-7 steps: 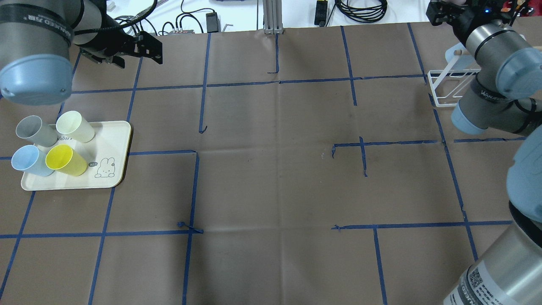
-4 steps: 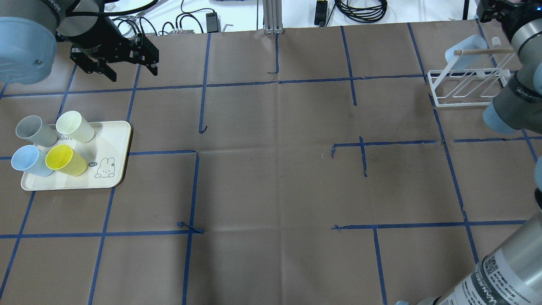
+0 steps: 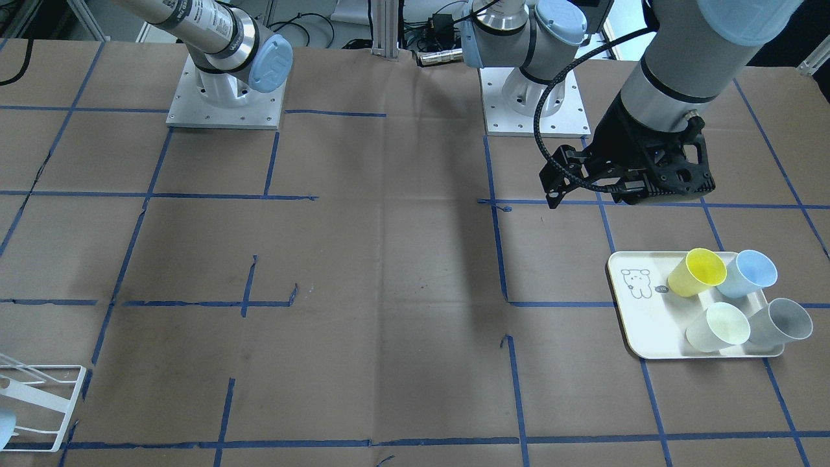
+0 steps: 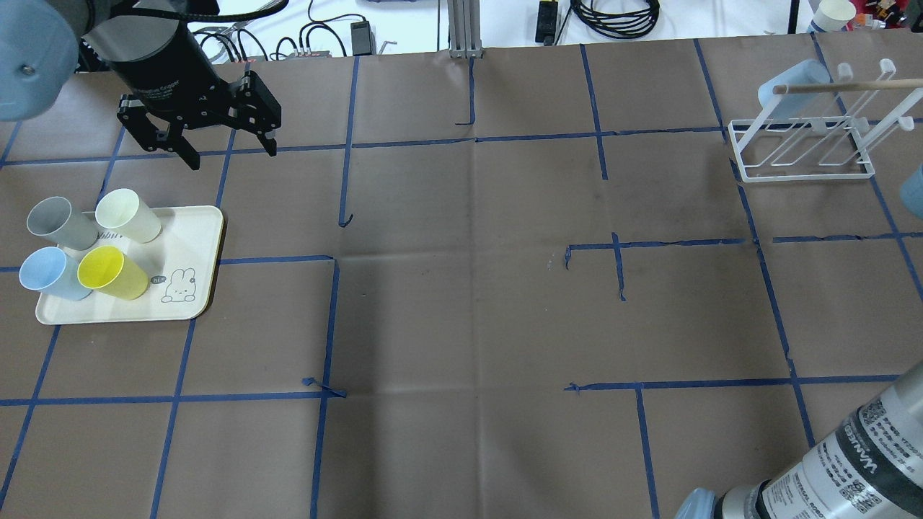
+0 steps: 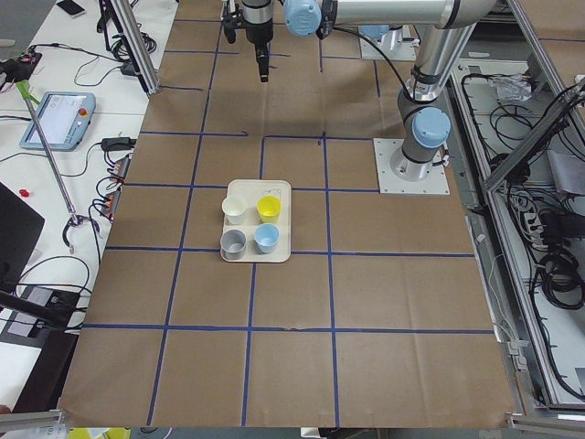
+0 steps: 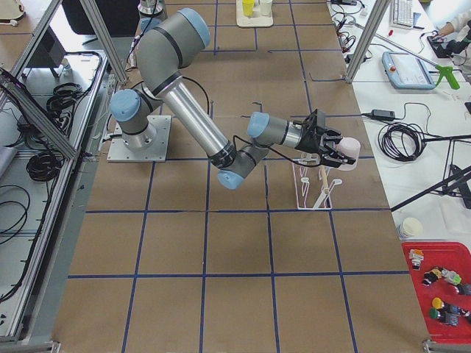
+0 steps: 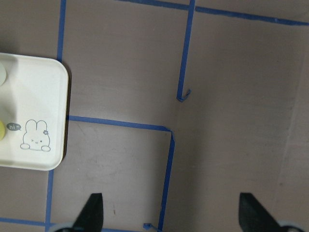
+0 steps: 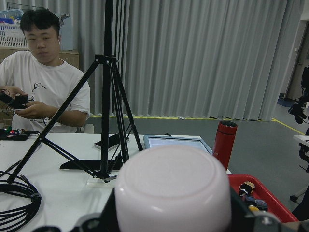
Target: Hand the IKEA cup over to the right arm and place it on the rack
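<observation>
My right gripper (image 6: 340, 152) is shut on a pale pink cup (image 6: 350, 150) and holds it in the air just above the white wire rack (image 6: 313, 184). The right wrist view shows the cup's base (image 8: 173, 186) close up between the jaws. The rack (image 4: 800, 171) stands at the far right with a light blue cup (image 4: 792, 81) on it. The right gripper is outside the overhead view. My left gripper (image 4: 203, 140) is open and empty, above the table beyond the cream tray (image 4: 195, 241). Its fingertips (image 7: 95, 211) are spread wide.
The tray holds grey (image 4: 58, 223), cream (image 4: 126, 215), blue (image 4: 49, 274) and yellow (image 4: 109, 272) cups standing upright. A wooden rod (image 4: 844, 86) runs along the rack's top. Cables lie beyond the table's far edge. An operator sits behind the table in the right wrist view.
My left gripper has swung toward the tray, still open. My right arm has pulled away to the right, out of the overhead view, uncovering the rack and blue cup.
</observation>
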Controlling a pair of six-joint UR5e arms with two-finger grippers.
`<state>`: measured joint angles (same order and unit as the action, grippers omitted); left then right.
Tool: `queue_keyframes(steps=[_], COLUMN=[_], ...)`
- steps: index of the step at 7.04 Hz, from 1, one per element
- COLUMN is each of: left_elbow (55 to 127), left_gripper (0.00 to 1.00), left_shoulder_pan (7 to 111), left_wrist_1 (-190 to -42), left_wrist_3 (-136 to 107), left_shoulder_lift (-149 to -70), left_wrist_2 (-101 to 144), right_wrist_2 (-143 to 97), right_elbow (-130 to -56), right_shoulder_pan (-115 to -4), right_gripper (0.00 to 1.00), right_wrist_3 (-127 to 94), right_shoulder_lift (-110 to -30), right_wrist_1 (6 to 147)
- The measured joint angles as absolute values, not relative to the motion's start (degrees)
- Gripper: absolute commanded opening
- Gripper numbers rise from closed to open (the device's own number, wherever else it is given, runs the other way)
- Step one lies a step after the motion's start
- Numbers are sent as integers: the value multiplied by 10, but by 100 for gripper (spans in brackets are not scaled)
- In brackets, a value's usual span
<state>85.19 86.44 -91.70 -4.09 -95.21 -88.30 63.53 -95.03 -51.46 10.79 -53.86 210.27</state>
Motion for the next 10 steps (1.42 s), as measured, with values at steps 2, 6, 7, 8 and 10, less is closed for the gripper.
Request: queue_keyframes(steps=[2, 6, 7, 8, 10], left_elbow=[866, 896, 892, 889, 887], left_gripper=[99, 99, 99, 99, 99], left_shoulder_pan=[865, 862, 862, 862, 862], left_wrist_1=[-922, -900, -901, -903, -903], left_wrist_3=[-37, -18, -18, -18, -18], left_shoulder_lift=[-947, -924, -923, -923, -923], left_wrist_2=[-882, -884, -884, -884, -884], right_wrist_2=[599, 570, 569, 569, 569], right_elbow=[-917, -895, -896, -899, -903], right_shoulder_pan=[-510, -510, -509, -509, -507], right_gripper=[44, 44, 44, 45, 45], right_wrist_3=[106, 106, 107, 107, 108], right_shoulder_lift=[-495, -462, -460, -459, -457], right_wrist_1=[2087, 2062, 2062, 2062, 2063])
